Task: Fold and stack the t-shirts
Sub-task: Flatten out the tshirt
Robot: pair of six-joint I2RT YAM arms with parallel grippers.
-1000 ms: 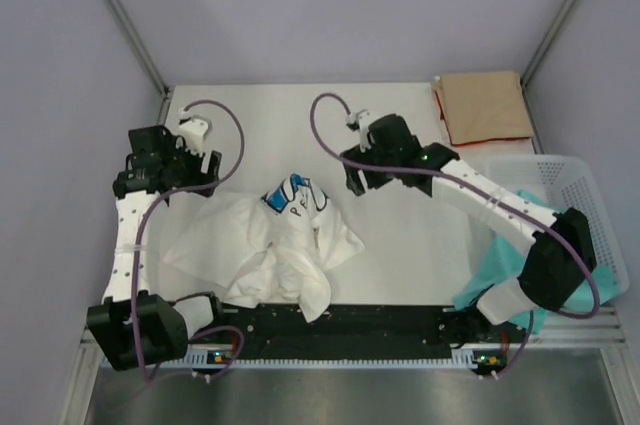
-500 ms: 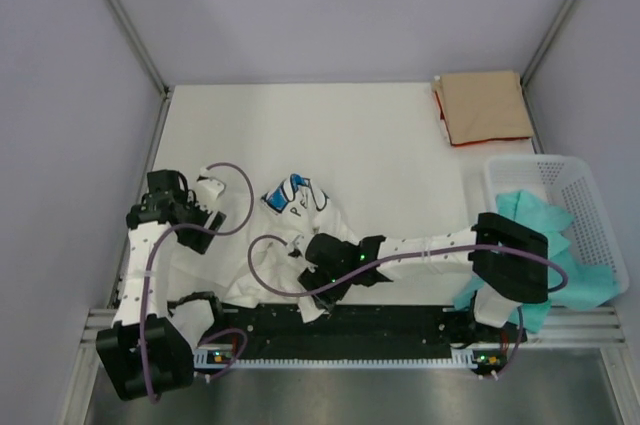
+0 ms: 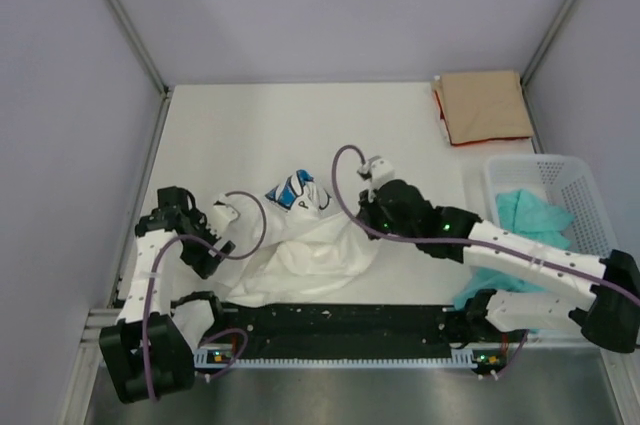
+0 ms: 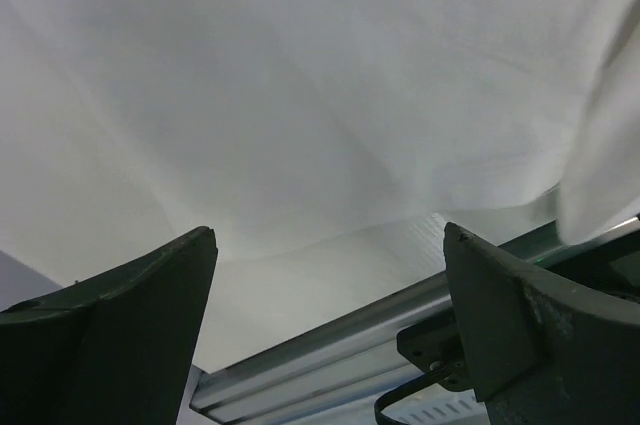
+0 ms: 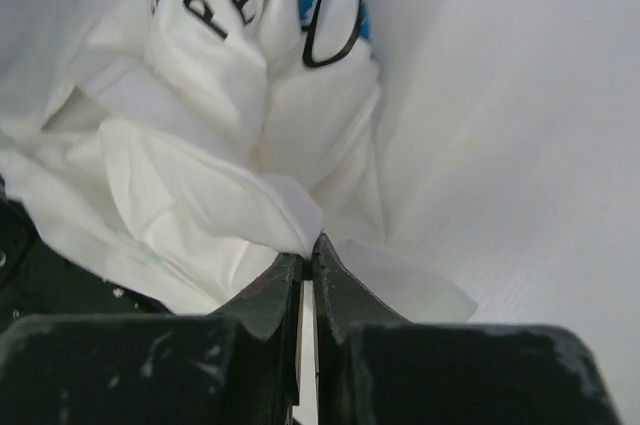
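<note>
right jaws: pinching a white tee (image 5: pixel 200 195) fold at their tips, likely to pull it flat | left jaws: spread, cloth just ahead, none between, poised for an edge | tan tee (image 3: pixel 485 107): folded, well beyond both, likely stack base

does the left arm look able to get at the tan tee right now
Probably not: the tan tee lies in the far right corner, while the left tool sits at the near left, open by the white tee.

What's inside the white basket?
A crumpled teal cloth fills the white mesh basket and spills over its near edge. Whatever lies beneath the cloth is hidden.
</note>
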